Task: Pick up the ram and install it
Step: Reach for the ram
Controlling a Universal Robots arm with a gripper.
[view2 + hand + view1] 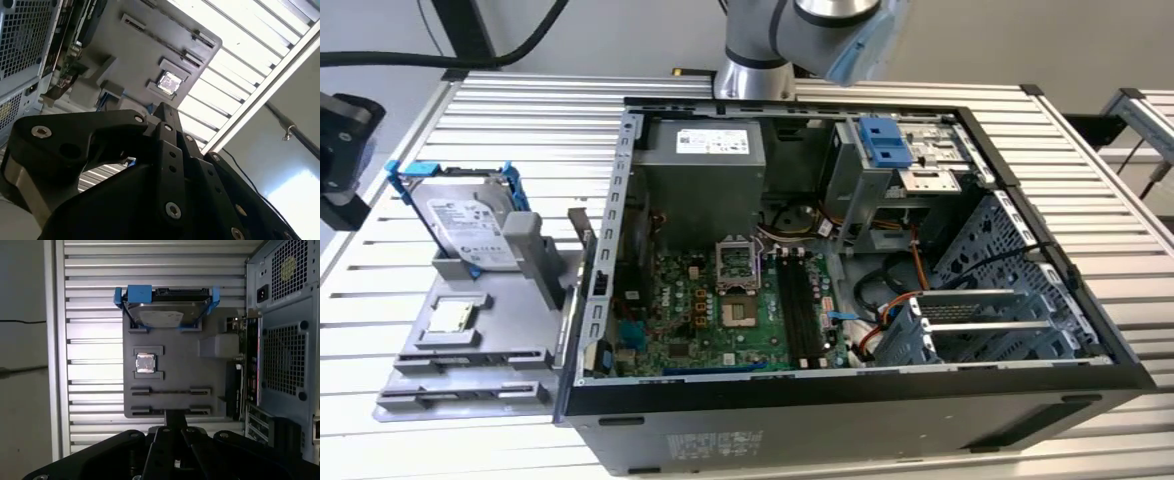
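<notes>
My gripper [175, 419] [165, 107] is shut with nothing between its black fingers. In the first wrist view its tips lie over the near edge of a grey holder tray [172, 377], beside two long thin holder grooves [170, 391] that each hold a ram stick. The open computer case [854, 400] lies on the slatted table, its green motherboard [707, 310] facing up. Two long black memory slots [797, 305] run along the board. The ram is on the tray, apart from those dark slots. The arm's base stands beyond the far edge of the case.
On the grey tray [467, 340] stand a silver hard drive in a blue frame [460, 215] [167, 310] and a small square processor chip [145, 363] [451, 318]. An expansion card [250, 365] stands between tray and case. Power supply [700, 160] and drive cage [907, 150] fill the case's far end.
</notes>
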